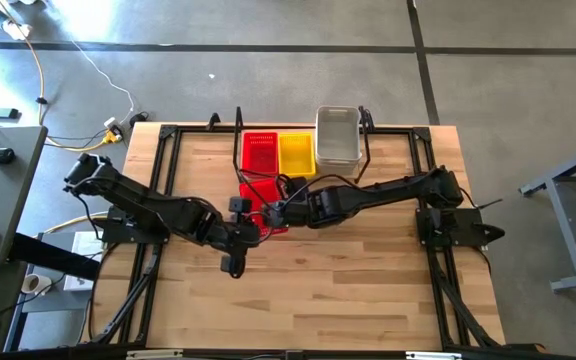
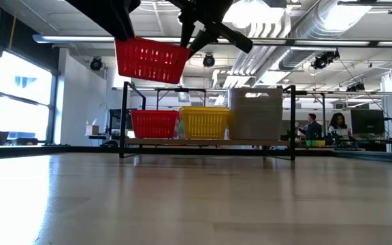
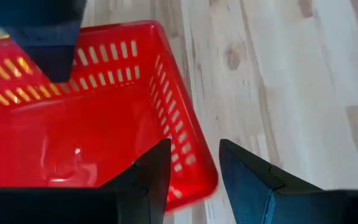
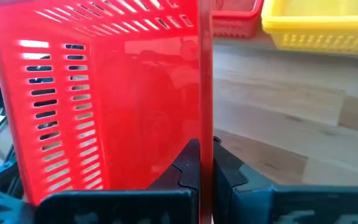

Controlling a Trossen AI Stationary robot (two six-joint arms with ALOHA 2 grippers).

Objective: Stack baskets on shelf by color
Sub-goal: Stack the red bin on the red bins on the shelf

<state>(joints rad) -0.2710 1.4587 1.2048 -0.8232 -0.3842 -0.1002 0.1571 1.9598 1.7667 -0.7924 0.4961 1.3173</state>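
A red basket (image 2: 152, 60) hangs in the air above the table (image 1: 348, 290), in front of the shelf (image 2: 206, 141), held by the right gripper. In the low view it sits tilted, higher than the baskets on the shelf.

The right gripper (image 4: 205, 163) is clenched on this basket: its jaws pinch the rim edge, which runs as a thin red line straight up between them in the right wrist view, with the mesh wall and floor of the basket spreading to one side of the jaws. From above, this gripper (image 1: 290, 212) meets the basket at its side nearer the right arm.

The left gripper (image 3: 191, 163) straddles the opposite wall. One finger (image 3: 151, 171) is inside the basket, over its floor, and the other finger (image 3: 247, 177) is outside, over bare wood, with the basket's corner rim between them. The jaws stand apart around the wall; whether the pads actually press on it I cannot tell. In the high view this gripper (image 1: 243, 228) lies at the basket's edge nearer the left arm.

Beyond the jaws, on the shelf, stand 3 stacks side by side: red (image 1: 260, 155), yellow (image 1: 296, 153) and grey-white (image 1: 337, 135). The yellow one touches the red; the grey-white stack is the tallest.

People (image 2: 312, 126) sit at desks far behind the table.
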